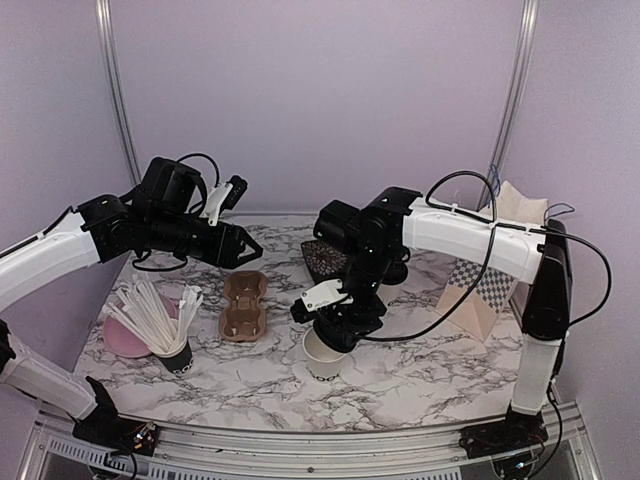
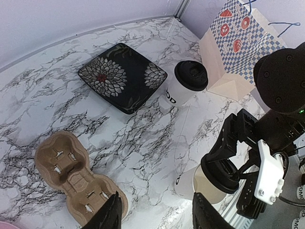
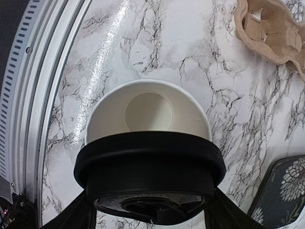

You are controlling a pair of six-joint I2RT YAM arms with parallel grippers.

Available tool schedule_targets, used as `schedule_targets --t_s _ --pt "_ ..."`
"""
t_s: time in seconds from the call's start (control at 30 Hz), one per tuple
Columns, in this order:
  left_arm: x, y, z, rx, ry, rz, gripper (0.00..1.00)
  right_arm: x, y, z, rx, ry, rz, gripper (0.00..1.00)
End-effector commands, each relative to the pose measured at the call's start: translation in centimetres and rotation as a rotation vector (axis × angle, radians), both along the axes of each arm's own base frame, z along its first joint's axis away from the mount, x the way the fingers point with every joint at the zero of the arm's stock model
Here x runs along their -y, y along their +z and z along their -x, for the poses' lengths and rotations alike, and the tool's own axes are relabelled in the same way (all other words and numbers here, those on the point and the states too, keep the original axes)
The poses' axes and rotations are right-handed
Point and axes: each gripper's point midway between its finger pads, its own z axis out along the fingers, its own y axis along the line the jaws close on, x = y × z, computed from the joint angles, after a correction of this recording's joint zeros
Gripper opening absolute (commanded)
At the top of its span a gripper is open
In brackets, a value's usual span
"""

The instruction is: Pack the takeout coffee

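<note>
An open white paper cup (image 1: 323, 357) stands near the table's front edge. It also shows in the right wrist view (image 3: 147, 112) and in the left wrist view (image 2: 188, 183). My right gripper (image 1: 335, 322) is shut on a round black lid (image 3: 150, 162) and holds it tilted just above the cup's rim, covering its right side. A second white cup with its black lid on (image 2: 187, 85) stands beside the flowered plate. My left gripper (image 2: 159, 212) is open and empty, hovering above the table near the cardboard tray. In the top view it is behind the tray (image 1: 245, 245).
A brown cardboard cup tray (image 1: 243, 305) lies left of centre. A black flowered square plate (image 2: 121, 76) sits at the back. A checkered paper bag (image 1: 490, 290) stands at the right. A black cup of white sticks (image 1: 165, 335) and a pink object (image 1: 122, 338) are at the front left.
</note>
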Motion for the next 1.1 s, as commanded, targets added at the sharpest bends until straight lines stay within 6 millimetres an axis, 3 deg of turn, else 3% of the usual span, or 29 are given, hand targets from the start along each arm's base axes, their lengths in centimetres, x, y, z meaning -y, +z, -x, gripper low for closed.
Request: schedule_targets --t_s 0.0,0.37,1.07 --pt "0.1 0.7 0.0 0.030 -0.011 0.013 0.52 -0.5 2.1 0.3 0.024 0.017 -0.043 0.71" --pt "0.4 0.6 -0.1 0.024 -0.016 0.015 0.52 -0.5 2.9 1.6 -0.030 0.049 -0.064 0.71" --pt "0.2 0.6 0.2 0.026 -0.016 0.016 0.52 -1.3 1.5 0.7 -0.017 0.030 -0.039 0.72"
